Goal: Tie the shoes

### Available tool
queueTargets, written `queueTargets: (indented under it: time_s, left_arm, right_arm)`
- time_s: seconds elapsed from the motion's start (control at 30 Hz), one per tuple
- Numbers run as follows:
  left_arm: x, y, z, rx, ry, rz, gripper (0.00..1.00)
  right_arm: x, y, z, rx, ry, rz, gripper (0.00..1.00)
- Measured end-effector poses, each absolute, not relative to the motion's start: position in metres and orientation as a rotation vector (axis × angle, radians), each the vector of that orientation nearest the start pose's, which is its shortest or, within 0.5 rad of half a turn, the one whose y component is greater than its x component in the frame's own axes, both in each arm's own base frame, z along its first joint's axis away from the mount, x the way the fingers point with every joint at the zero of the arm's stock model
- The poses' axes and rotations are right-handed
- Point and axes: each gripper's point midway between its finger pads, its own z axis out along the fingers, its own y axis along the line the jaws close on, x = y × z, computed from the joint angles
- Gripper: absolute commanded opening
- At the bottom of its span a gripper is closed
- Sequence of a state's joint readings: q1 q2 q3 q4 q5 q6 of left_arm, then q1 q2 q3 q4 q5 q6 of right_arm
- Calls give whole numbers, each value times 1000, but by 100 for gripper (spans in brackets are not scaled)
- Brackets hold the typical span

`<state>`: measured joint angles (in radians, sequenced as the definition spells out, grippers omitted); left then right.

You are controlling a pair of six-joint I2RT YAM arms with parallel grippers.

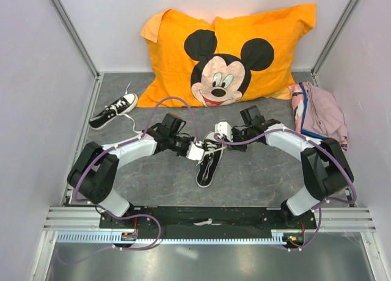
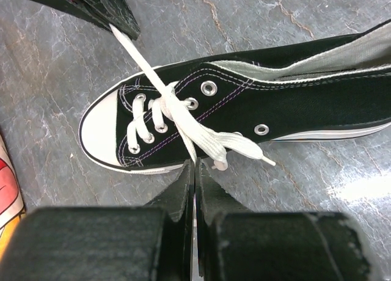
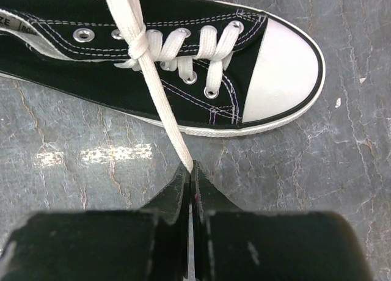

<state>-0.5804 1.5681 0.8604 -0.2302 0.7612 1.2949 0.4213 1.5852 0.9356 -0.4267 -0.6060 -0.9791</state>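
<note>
One black shoe (image 1: 206, 165) with a white toe cap lies between my grippers, toe toward the far side. It also shows in the left wrist view (image 2: 244, 104) and the right wrist view (image 3: 183, 61). Its white laces cross in a first knot (image 3: 139, 46). My left gripper (image 2: 195, 165) is shut on one lace (image 2: 190, 148) beside the sole; a loose lace tail (image 2: 244, 148) lies next to it. My right gripper (image 3: 192, 170) is shut on the other lace (image 3: 162, 104), which runs taut from the knot. A second shoe (image 1: 113, 110) lies at the far left, untied.
An orange Mickey Mouse pillow (image 1: 226, 55) leans on the back wall. A pink cloth (image 1: 321, 113) is bunched at the right wall. White walls close in the grey marbled table (image 1: 256, 183) on three sides.
</note>
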Motion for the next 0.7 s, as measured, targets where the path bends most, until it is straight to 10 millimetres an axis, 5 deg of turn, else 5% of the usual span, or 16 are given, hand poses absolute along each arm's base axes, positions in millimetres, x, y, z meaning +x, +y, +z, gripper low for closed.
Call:
queueTargets:
  time_s: [0.4, 0.47, 0.5, 0.57, 0.6, 0.7]
  left_arm:
    - [246, -287, 80, 1985, 1084, -592, 2]
    - [247, -286, 80, 1981, 1098, -588, 8]
    - [247, -286, 80, 1979, 1106, -587, 24]
    - [248, -284, 78, 1978, 1128, -581, 40]
    - [247, -282, 77, 1976, 1151, -584, 44]
    - [247, -275, 76, 1956, 1215, -597, 61]
  right_arm:
    - [305, 215, 65, -1686, 1773, 566, 0]
    - [306, 216, 66, -1684, 1774, 570, 14]
    - [305, 216, 66, -1686, 1778, 574, 23]
    - [301, 214, 65, -1695, 1792, 580, 49]
    - [299, 212, 63, -1694, 1810, 583, 63]
    - [293, 206, 62, -1708, 1838, 583, 87]
